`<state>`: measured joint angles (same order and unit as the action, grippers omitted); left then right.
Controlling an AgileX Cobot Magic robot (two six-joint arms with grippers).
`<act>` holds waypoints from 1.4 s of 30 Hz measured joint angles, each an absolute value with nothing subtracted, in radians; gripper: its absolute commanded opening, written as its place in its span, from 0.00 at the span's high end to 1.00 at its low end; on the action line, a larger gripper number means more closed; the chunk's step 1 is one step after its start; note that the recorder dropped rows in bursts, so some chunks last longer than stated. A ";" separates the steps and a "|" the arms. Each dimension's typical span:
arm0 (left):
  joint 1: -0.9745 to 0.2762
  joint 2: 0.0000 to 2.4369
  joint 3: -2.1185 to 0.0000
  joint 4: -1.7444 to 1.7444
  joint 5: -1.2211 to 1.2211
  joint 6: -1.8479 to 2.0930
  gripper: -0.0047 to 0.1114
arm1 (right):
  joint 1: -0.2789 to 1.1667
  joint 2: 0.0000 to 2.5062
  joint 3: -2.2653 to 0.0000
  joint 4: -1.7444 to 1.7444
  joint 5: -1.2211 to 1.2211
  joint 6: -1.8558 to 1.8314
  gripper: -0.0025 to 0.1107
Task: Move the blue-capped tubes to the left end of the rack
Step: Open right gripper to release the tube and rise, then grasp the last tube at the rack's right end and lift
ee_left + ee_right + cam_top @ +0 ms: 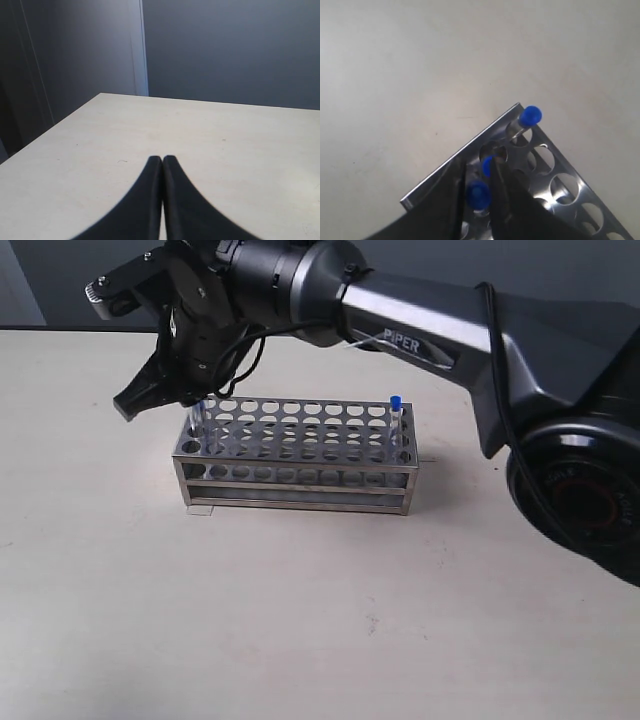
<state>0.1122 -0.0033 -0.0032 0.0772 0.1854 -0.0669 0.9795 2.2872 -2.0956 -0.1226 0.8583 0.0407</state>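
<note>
The silvery rack [300, 455] stands mid-table. One blue-capped tube [396, 405] stands in its right end. My right gripper [195, 400] reaches across over the rack's left end, where clear tubes [203, 422] stand. In the right wrist view the rack's corner [470, 145] shows three blue caps. One tube [532, 115] is in the corner hole, and a second cap [487, 165] is half hidden by a finger. The third tube [478, 195] sits between the fingers of my right gripper [476, 158], which is shut on it. My left gripper [162, 159] is shut and holds nothing.
The light table [300, 620] spreads all around the rack. The right arm's dark body [560, 460] crosses above the rack's right side. In the left wrist view the table's far edge [210, 101] meets a grey wall.
</note>
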 measured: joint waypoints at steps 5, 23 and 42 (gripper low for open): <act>0.112 -0.003 -0.003 0.077 0.185 -0.067 0.96 | 0.981 2.290 -2.096 -0.165 0.842 0.122 0.87; 0.112 -0.003 -0.003 0.077 0.185 -0.067 0.96 | 0.981 2.170 -2.092 -0.265 0.948 0.151 0.56; 0.112 -0.003 -0.003 0.077 0.185 -0.067 0.96 | 0.733 2.112 -1.919 -0.263 1.219 0.199 0.56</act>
<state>0.1122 -0.0033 -0.0032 0.0772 0.1854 -0.0669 0.7328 2.1116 -1.9193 -0.2633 1.2192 0.1989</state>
